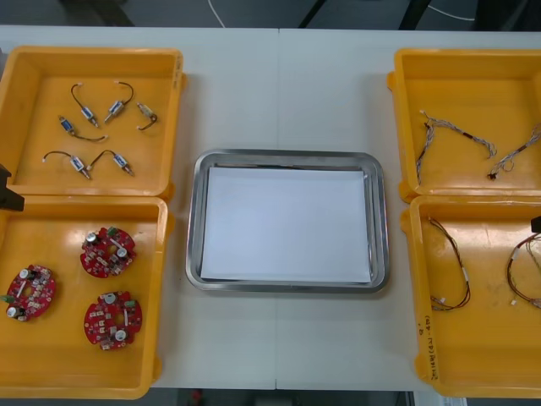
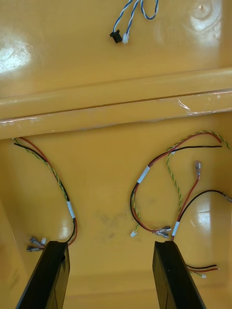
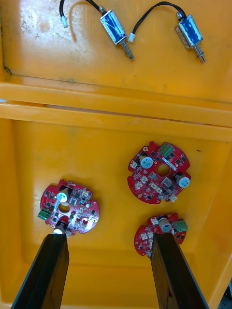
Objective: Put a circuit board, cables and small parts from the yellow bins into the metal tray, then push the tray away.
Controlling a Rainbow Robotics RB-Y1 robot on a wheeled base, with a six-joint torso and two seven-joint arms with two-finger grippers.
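The metal tray (image 1: 193, 228), white inside, lies at the table's middle with nothing in it. Three round red circuit boards (image 1: 108, 251) rest in the near left yellow bin (image 1: 161, 279). My left gripper (image 3: 108, 239) hovers open over them: one board (image 3: 70, 207) lies just past one fingertip, another (image 3: 159, 234) by the other, a third (image 3: 158, 171) farther off. My right gripper (image 2: 110, 244) hangs open above the near right bin (image 1: 410, 279), with red and yellow cables (image 2: 159, 193) past its fingertips. Nothing sits between either pair of fingers.
Several small metal parts (image 1: 84, 110) with black leads lie in the far left bin (image 1: 173, 63). Twisted blue and white cables (image 1: 448, 131) lie in the far right bin (image 1: 397, 68). Bare table runs on both sides of the tray and beyond it.
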